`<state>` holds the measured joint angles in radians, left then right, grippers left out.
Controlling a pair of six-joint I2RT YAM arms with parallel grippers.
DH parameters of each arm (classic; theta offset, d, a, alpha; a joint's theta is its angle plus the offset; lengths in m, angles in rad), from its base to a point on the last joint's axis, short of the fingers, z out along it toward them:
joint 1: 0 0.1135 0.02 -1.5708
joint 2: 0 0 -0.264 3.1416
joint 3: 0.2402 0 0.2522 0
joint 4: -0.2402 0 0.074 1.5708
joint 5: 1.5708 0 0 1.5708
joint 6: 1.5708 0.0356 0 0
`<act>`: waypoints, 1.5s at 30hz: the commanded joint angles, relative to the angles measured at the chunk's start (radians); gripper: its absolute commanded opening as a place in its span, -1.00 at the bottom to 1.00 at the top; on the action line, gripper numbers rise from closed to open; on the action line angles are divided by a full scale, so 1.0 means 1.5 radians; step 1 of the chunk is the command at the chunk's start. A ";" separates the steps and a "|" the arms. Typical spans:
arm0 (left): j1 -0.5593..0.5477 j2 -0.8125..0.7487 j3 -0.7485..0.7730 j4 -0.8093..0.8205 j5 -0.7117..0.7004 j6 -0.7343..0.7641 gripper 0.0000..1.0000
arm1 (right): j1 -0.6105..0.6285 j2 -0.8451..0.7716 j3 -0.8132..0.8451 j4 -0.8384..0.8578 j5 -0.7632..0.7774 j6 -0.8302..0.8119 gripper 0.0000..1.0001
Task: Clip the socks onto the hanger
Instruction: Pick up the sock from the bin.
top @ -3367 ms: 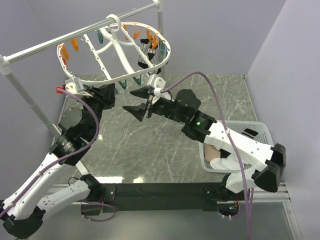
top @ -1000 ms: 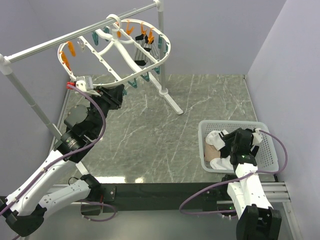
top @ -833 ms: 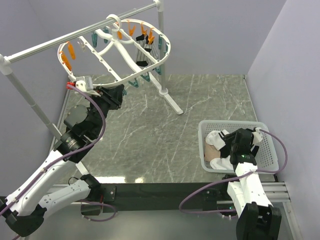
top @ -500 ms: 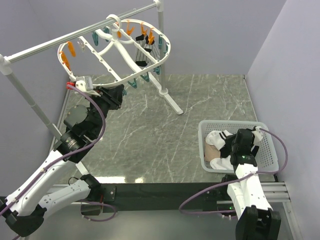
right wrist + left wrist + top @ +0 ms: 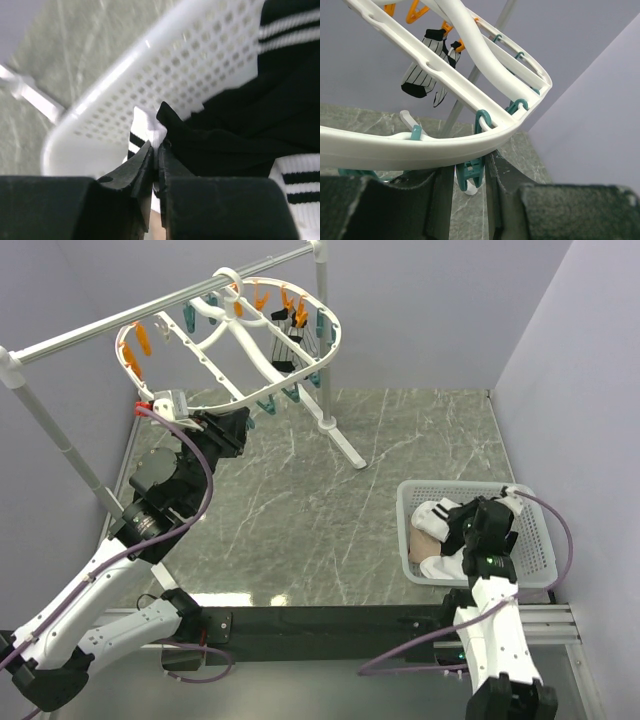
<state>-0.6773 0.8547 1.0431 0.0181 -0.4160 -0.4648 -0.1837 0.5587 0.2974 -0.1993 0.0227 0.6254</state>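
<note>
The left jaws are up under the near rim of the hanger [image 5: 395,147], closed on a teal clip [image 5: 471,175] that hangs from that rim. The clip fills the narrow gap between the two fingers [image 5: 442,200]. The hanger hangs by its hook [image 5: 228,280] from the rail [image 5: 100,327] over the back left of the bench [image 5: 330,510]. Orange clips [image 5: 130,350] and more teal ones sit round its frame. Two striped socks [image 5: 422,75] hang from orange clips on the far side, toes down, just beside each other; nothing is pinned in the teal clip that the jaws hold

The right jaws are down in the basket [image 5: 200,65], which stands at the near right of the bench, well apart from the hanger. They are all but closed, pinching the edge of a white sock [image 5: 145,130] with black bands on its cuff. A black sock [image 5: 235,125] lies touching the same spot, and whether a fold of it is caught too I cannot tell. More socks lie loose in the basket: a black one with white bands [image 5: 290,25] against the lattice wall, a white cuff with black bands [image 5: 300,185] under the black sock, and, in the top view, a pinkish-beige one [image 5: 424,545] at the basket's left end, between white ones
</note>
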 commanded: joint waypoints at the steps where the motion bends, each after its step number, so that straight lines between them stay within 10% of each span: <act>1: 0.000 0.006 0.022 0.014 0.018 0.004 -0.51 | -0.003 0.067 0.031 -0.008 -0.055 -0.029 -0.57; 9: 0.001 0.016 0.027 0.016 0.019 0.004 -0.52 | -0.003 0.095 0.058 -0.019 -0.063 -0.059 0.06; 45: 0.000 0.006 0.024 0.012 0.006 0.001 -0.51 | -0.008 0.184 0.104 -0.055 0.030 -0.050 -0.01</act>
<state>-0.6777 0.8738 1.0519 0.0185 -0.4164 -0.4652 -0.1848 0.8646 0.4492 -0.3023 0.0593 0.5343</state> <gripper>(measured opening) 0.308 0.495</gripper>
